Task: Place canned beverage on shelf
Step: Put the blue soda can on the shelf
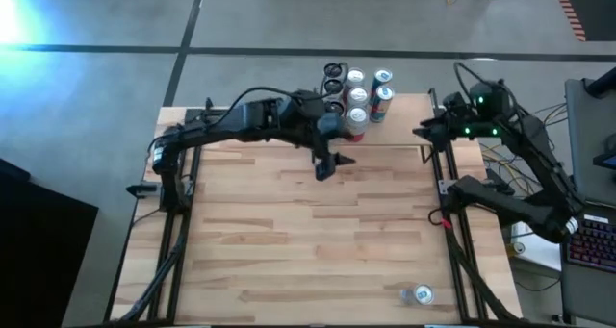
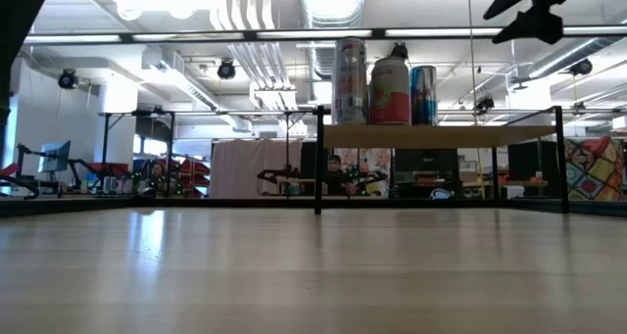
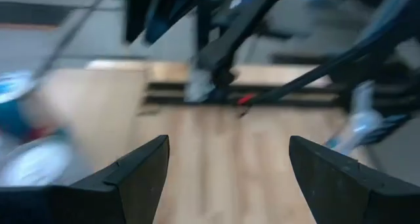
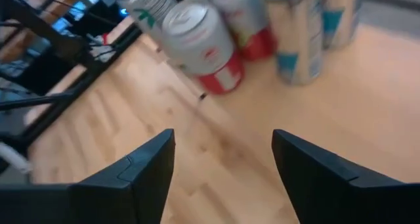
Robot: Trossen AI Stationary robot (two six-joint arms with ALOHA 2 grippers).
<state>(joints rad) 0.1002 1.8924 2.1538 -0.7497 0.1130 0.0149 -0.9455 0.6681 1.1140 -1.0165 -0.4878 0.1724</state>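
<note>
The pale wood shelf [image 1: 409, 116] stands at the table's far edge, right of the middle. Several cans [image 1: 358, 99] stand upright on its left part; three show in the low view [image 2: 390, 89]. Another can [image 1: 419, 294] rests on the tabletop near the near right corner, far from both grippers. My left gripper [image 1: 327, 164] hangs open over the table just in front of the shelf's left end, nothing between its fingers [image 3: 230, 145]. My right gripper [image 1: 423, 133] is open at the shelf's right end and faces the cans [image 4: 197, 40] across the shelf board [image 4: 262, 138].
Black arm frames run along the table's left edge [image 1: 178, 213] and right edge [image 1: 452, 222]. Cables and equipment lie off the table's right side [image 1: 539, 174]. The wide striped tabletop [image 1: 308, 241] stretches in front of the shelf.
</note>
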